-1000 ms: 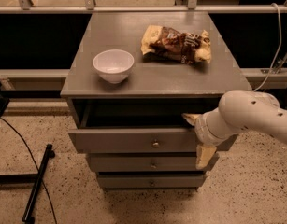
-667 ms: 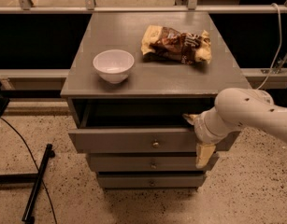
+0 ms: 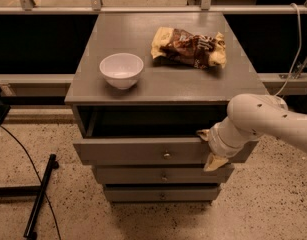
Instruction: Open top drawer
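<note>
The grey cabinet has three drawers. The top drawer [image 3: 143, 150] is the widest, with a small round metal knob [image 3: 166, 155] at its centre. It stands pulled out a little, with a dark gap showing above its front. My gripper [image 3: 207, 148], on a white arm that comes in from the right, is at the right end of the top drawer's front, at its upper edge and against the panel. The arm hides the drawer's right corner.
A white bowl [image 3: 121, 69] and a brown snack bag [image 3: 189, 46] lie on the cabinet top [image 3: 163, 81]. Two narrower drawers [image 3: 163, 175] sit below. A black stand and cable [image 3: 38, 199] lie on the speckled floor at left. A railing runs behind.
The arm has shifted slightly to the left along the drawer front. The drawer's position looks the same.
</note>
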{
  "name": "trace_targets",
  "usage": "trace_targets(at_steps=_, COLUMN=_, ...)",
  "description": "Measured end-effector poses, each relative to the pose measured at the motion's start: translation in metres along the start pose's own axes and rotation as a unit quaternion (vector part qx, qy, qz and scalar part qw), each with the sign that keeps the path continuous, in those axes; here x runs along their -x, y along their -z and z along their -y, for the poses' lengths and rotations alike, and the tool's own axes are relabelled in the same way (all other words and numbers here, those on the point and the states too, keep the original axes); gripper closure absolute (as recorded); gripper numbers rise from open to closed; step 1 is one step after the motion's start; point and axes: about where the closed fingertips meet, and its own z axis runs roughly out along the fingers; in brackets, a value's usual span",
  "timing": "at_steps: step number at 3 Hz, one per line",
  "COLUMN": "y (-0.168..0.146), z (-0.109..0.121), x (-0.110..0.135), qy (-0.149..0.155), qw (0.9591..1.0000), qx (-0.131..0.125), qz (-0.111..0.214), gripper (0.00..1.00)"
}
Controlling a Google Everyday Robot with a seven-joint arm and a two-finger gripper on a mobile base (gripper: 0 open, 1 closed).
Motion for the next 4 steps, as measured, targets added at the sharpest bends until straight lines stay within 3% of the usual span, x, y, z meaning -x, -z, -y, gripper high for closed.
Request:
trace_targets(at_steps=2, y=0.032, z=-0.043, x=0.013, qy=0.0, qw=0.9997, qx=0.019, qz=0.013, gripper=0.38)
trace_targets(at_steps=4, y=0.092, z=-0.102, x=0.021, qy=-0.018, qw=0.9988, qx=0.043, qz=0.014, gripper=0.33)
